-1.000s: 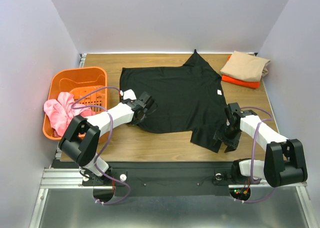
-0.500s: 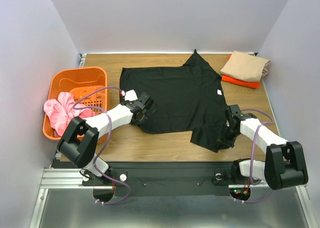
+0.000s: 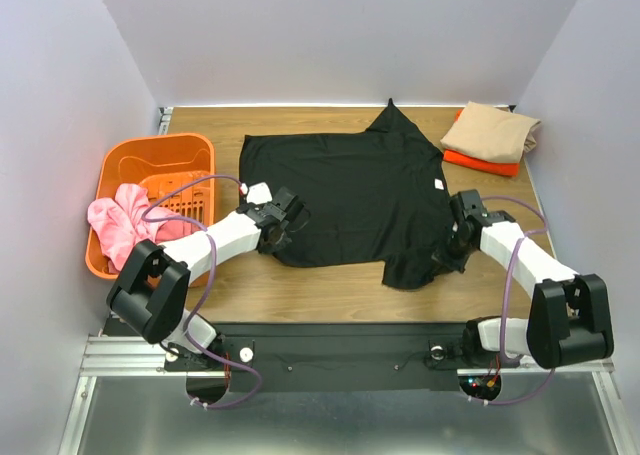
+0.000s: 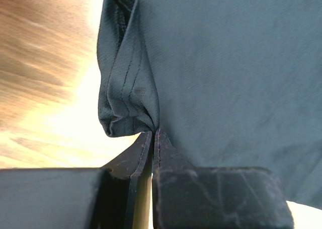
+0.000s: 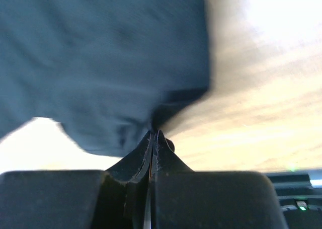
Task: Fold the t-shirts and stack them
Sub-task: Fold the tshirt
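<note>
The black t-shirt lies spread on the wooden table, its white neck tag towards the right. My left gripper is shut on a bunched fold of the shirt's near left hem, fingertips pinched together. My right gripper is shut on the shirt's near right corner, tips together at the cloth. At the back right the folded tan t-shirt rests on the folded orange t-shirt.
An orange plastic basket stands at the left edge with a pink cloth hanging over its near side. Bare wood shows between the shirt and the near edge. Grey walls close in on three sides.
My right gripper has shut on the shirt's near right corner and pulled it up and inward, shortening that flap. The left arm has shifted slightly, still gripping the hem.
</note>
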### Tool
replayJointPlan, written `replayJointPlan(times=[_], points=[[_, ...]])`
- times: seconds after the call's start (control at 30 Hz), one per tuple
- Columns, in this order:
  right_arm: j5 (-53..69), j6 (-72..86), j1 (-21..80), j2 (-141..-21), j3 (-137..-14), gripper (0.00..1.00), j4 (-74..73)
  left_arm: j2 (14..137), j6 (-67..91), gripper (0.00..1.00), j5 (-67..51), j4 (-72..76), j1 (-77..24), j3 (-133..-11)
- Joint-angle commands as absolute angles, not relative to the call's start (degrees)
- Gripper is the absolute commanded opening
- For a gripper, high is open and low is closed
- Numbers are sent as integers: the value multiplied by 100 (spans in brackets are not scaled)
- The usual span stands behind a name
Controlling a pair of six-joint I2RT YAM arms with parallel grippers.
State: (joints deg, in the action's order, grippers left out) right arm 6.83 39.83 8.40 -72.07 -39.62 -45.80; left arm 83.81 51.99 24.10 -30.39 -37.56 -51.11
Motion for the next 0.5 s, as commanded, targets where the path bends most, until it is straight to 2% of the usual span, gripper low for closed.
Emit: replayJointPlan(times=[0.0,0.47], points=[[598,3841,897,-7444,-4649,0,-4351,8288,5045,0,2487,-3392,-3648,-5291],[185,3296,905,-8990,-6467,0,-4043,8771,4632,0,1969,-3120,-3068,-5792]])
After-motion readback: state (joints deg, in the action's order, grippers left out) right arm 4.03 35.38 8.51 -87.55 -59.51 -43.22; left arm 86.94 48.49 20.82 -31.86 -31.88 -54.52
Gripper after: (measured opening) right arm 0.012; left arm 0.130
